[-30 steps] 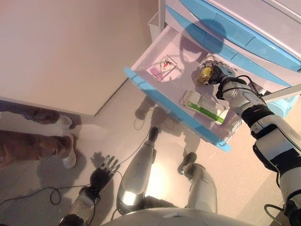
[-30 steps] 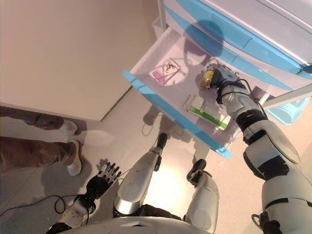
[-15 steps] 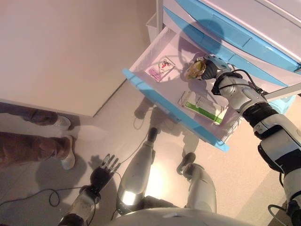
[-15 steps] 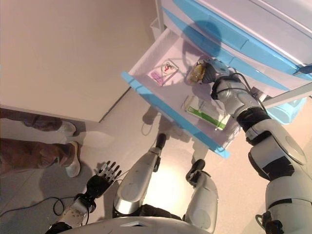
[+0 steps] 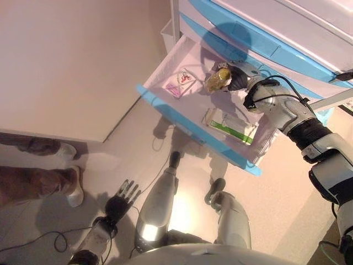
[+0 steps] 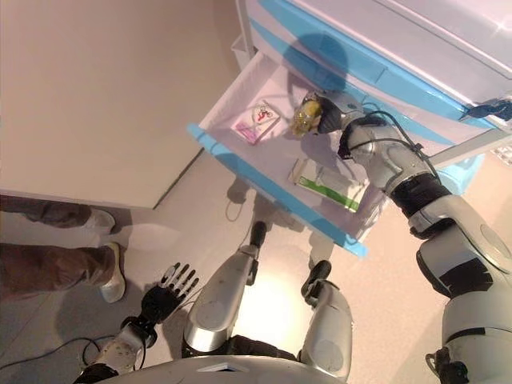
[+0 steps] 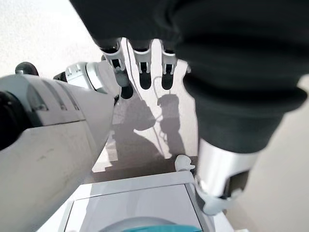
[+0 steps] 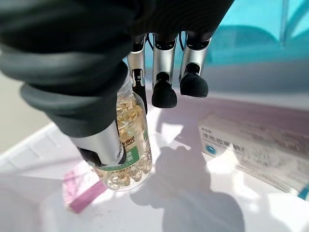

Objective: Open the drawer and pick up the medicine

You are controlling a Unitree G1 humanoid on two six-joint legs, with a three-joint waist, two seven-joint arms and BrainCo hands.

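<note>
I see my right hand (image 5: 238, 81) over the open drawer (image 5: 165, 102), grasping the bottle of yellow capsules (image 5: 217, 80). The bottle sits between the thumb (image 8: 99, 140) and the fingers (image 8: 164, 72), sticking out past the hand toward the pink packet (image 5: 178, 84), clear of the drawer floor as far as I can judge. Its long axis runs roughly along the line of the fingers, with the rounded base leading away from the palm; I cannot see the cap, which is hidden inside the grip.

From the head cameras, the green-and-white box (image 5: 230, 123) lies flat in the drawer just beside my forearm, on the wrist side of the hand, and the pink packet lies beyond the bottle's free end, apart from it.

The right wrist view adds the capsules and the green label band on the bottle. The head views show my left hand (image 5: 122, 197), hanging low with fingers spread and relaxed, empty, and a person's shoes (image 5: 70, 178) on the floor near it.
</note>
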